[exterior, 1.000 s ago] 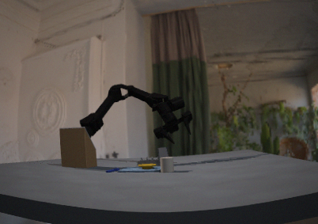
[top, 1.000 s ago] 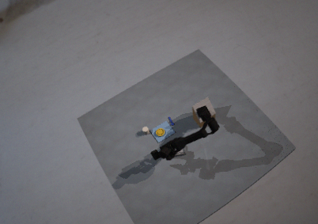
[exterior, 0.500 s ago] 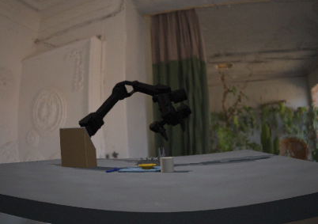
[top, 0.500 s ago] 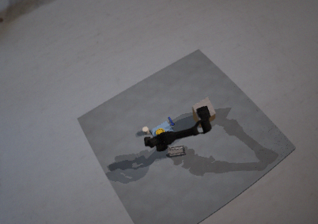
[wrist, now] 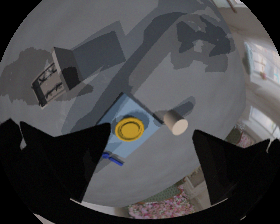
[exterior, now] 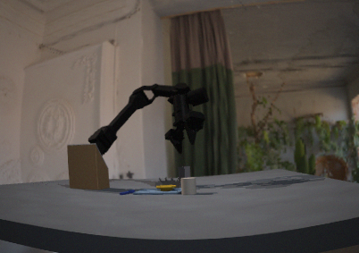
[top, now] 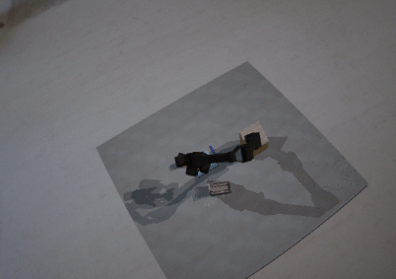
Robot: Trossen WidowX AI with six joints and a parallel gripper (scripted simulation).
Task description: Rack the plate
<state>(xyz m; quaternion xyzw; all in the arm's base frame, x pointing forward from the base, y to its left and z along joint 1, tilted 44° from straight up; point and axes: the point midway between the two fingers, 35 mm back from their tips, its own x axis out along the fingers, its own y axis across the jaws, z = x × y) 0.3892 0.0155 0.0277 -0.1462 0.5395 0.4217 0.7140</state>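
The yellow plate (exterior: 166, 188) (wrist: 129, 129) lies flat on a light blue cloth (exterior: 145, 191) (wrist: 125, 149); the arm hides it in the top view. The small dish rack (top: 219, 188) (exterior: 167, 181) (wrist: 50, 86) stands apart from the cloth, with dark rails and no plate in it. My gripper (exterior: 186, 147) (wrist: 153, 131) is open and empty, pointing down, well above the table. In the wrist view the plate shows between the fingertips, nearer the left one, and the rack lies up and to the left.
A cream cylinder (exterior: 188, 186) (wrist: 179, 125) stands beside the cloth. A dark blue item (top: 212, 150) (exterior: 127, 192) (wrist: 114, 159) lies at the cloth's opposite side. A grey upright panel (exterior: 184, 172) (wrist: 66, 67) stands by the rack. A brown block (top: 261, 130) (exterior: 82, 167) is at the arm's base.
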